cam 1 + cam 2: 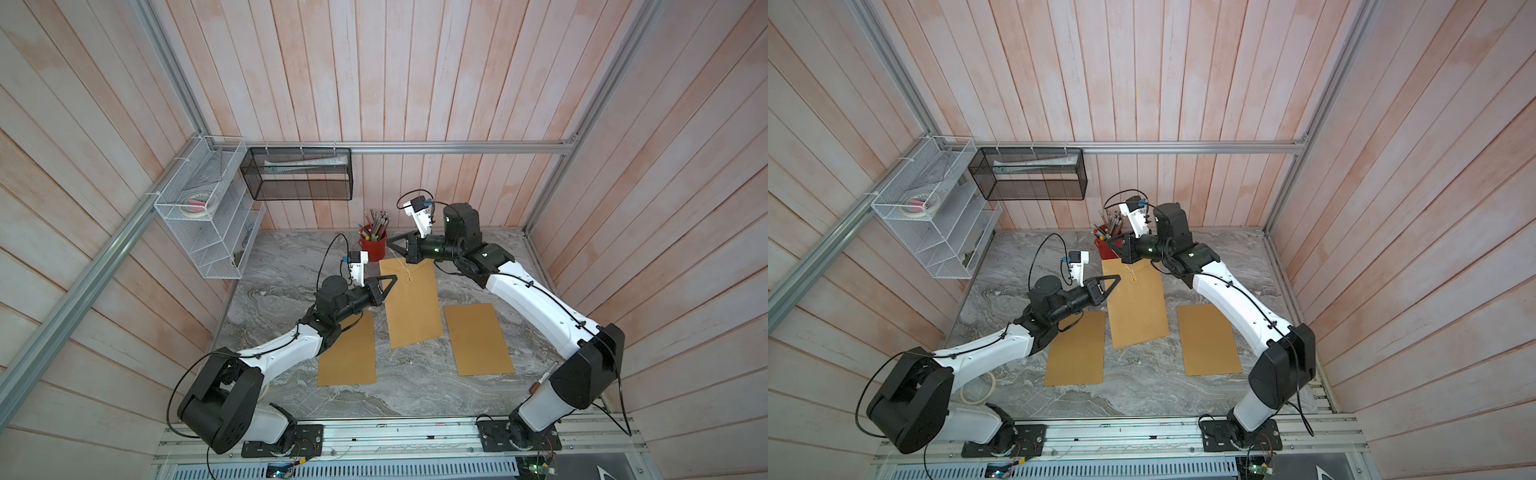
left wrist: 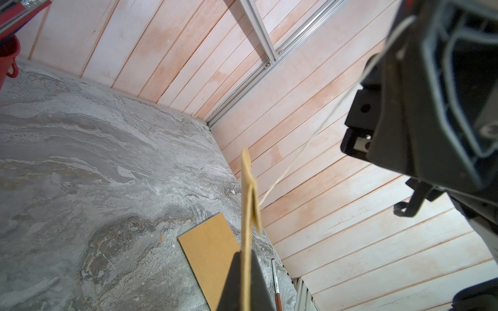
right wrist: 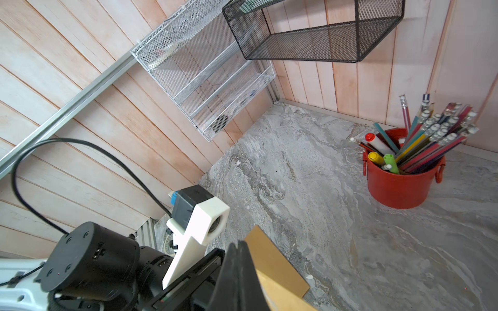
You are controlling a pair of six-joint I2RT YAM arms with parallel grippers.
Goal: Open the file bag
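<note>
Well, from my station the tabletop (image 1: pixel 282 257) reads as grey, veined, marble-look stone, boxed in by pale pink plank walls (image 1: pixel 415 83) with aluminium rails (image 1: pixel 457 146) along them. My landmark is the red pencil bucket (image 1: pixel 372 248), which stands close to the back wall.

The file bag (image 1: pixel 411 307), a kraft envelope, begins just in front of the bucket and stretches away from it toward the arm bases. My left gripper (image 1: pixel 390 280) pinches the bag's long edge near the bucket end. In the left wrist view its fingers (image 2: pixel 258 282) are pressed onto the paper, seen edge-on. My right gripper (image 1: pixel 391 246) sits right beside the bucket, jaws pressed together on the bag's thin white string (image 2: pixel 310 140), which runs in a nearly straight line to the button (image 1: pixel 409 279).

Farther from the bucket, 2 more envelopes lie flat: a second envelope (image 1: pixel 349 353), partly under my left arm (image 1: pixel 282 349), and a third envelope (image 1: pixel 478 338).

Above the bucket on the walls hang a black mesh basket (image 1: pixel 299 174) and a white wire rack (image 1: pixel 199 216).
</note>
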